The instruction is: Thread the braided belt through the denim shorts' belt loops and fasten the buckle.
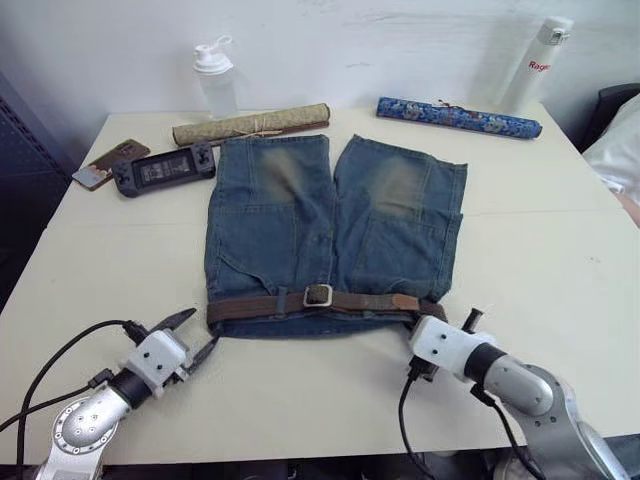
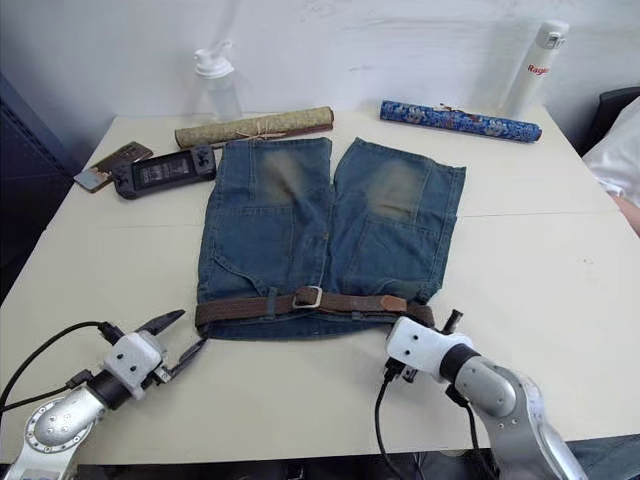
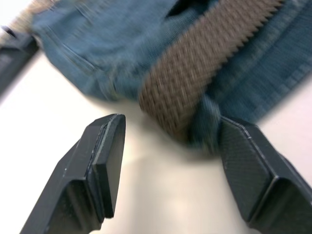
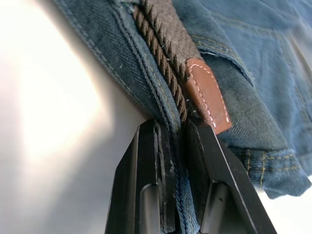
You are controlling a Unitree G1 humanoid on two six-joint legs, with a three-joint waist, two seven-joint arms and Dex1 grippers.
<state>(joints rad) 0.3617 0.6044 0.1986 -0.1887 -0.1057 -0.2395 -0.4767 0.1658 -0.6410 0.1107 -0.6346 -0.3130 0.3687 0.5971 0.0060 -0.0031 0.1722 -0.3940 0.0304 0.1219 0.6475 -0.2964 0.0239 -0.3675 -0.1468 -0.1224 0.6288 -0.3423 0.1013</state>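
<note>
The denim shorts [image 1: 330, 220] lie flat on the table, waistband toward me. The braided belt [image 1: 260, 306] runs along the waistband under a belt loop [image 1: 282, 298]. Its silver buckle [image 1: 317, 295] sits near the middle, and the tan leather tip [image 4: 207, 97] reaches the right end. My left gripper [image 1: 205, 328] is open at the waistband's left corner, where the belt end [image 3: 180, 87] lies between its fingers [image 3: 105, 146] without being touched. My right gripper [image 4: 175, 129] is shut on the waistband's denim edge at the right corner, just beside the leather tip.
Along the table's far side stand a clear bottle [image 1: 215, 80], a tan scroll [image 1: 250, 124], a blue scroll [image 1: 458, 117] and a white flask [image 1: 540, 60]. A game console [image 1: 165, 170] and a phone [image 1: 110, 163] lie at the far left. A person's white sleeve [image 1: 620, 150] shows at the right edge.
</note>
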